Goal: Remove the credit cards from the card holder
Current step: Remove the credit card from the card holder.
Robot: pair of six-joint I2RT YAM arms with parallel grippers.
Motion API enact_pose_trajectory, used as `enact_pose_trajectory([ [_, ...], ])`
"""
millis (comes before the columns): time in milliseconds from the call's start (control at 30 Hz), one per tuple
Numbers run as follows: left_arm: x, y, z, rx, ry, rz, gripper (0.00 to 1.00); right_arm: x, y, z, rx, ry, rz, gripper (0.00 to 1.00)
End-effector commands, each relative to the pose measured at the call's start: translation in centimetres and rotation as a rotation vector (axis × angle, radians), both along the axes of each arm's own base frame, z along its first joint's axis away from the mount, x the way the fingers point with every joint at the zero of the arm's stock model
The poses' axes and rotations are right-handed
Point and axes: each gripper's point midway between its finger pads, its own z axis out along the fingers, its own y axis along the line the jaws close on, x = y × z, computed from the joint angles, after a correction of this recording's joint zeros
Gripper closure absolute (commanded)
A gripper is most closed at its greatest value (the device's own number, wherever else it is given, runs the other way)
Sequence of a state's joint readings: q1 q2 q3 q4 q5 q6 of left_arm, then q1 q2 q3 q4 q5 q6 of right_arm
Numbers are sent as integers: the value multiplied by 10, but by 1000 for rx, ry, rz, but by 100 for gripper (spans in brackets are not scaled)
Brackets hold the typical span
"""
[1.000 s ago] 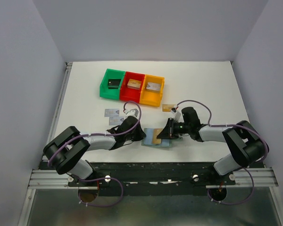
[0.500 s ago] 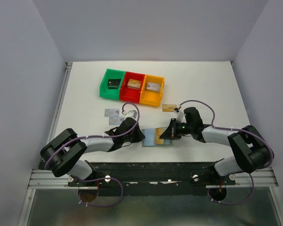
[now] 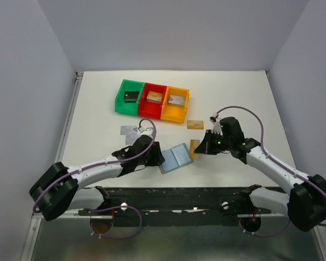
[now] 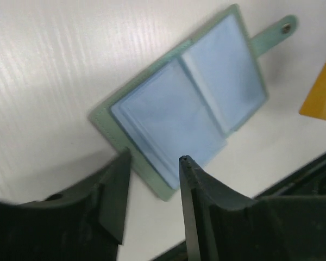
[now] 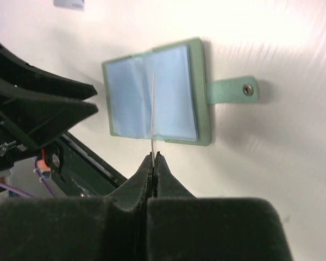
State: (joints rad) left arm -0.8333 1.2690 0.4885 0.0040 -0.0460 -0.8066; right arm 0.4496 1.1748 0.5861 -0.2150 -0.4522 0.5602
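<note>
**Hidden or unclear.** The card holder [image 3: 174, 158] lies open on the white table [image 3: 98, 119], low in the centre of the overhead view, with its pale blue pockets facing up. Whether any pocket has a card in it cannot be made out. In the left wrist view the picture is slightly soft, and the left claw's fingers [image 4: 198, 190] cover part of the holder's near edge. In the right wrist view the gold card [image 5: 152, 109] shows only edge-on, as a thin pale line over the holder's fold. In the left wrist view only one corner of it enters at the right edge.

**Arm pose.** The right arm reaches in from the lower right of the overhead view. The right claw [image 3: 201, 148] is closed on the gold card, which is held up in the air just right of the holder. The left arm stretches low from the lower left. The left claw [image 3: 156, 157] sits at the holder's left edge with its fingers parted above the near edge.

**Orientation.**
- **Left wrist view:** the holder's long axis runs from lower left to upper right, and the tab [image 4: 276, 31] points to the upper right.
- **Right wrist view:** the long axis is roughly level, and the tab points right.

**Surroundings.**
- A silver card [image 3: 129, 130] lies to the upper left of the holder.
- A tan card [image 3: 195, 124] lies above the right claw.
- A row of bins [image 3: 152, 99], green, red and orange, stands at upper centre.
</note>
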Motion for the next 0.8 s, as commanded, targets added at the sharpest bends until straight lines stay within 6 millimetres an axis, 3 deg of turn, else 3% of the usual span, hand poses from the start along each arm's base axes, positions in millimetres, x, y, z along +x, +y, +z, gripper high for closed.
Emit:
enact_pose_trajectory([
  [0, 13, -12, 65, -66, -145, -54, 39, 5, -28, 29, -147, -105, -23, 100],
  [133, 12, -28, 122, -190, -249, -134, 25, -1, -18, 62, -103, -174, 85, 100],
  [267, 2, -26, 174, -297, -394, -216, 11, -24, -1, 92, -99, -224, 282, 100],
  [333, -11, -22, 210, -413, -519, -269, 2, -52, 12, 108, -40, -171, 449, 100],
  [433, -48, -13, 253, -578, -718, -411, 1, -81, 23, 131, 19, -168, 619, 100],
  [500, -70, -9, 267, -615, -790, -520, 1, -97, 30, 148, 67, -213, 700, 100],
  [600, -92, -13, 268, -615, -768, -673, 3, -119, 36, 167, 131, -273, 811, 100],
  [767, -113, -26, 270, -687, -703, -839, 11, -144, 45, 177, 149, -305, 967, 100],
])
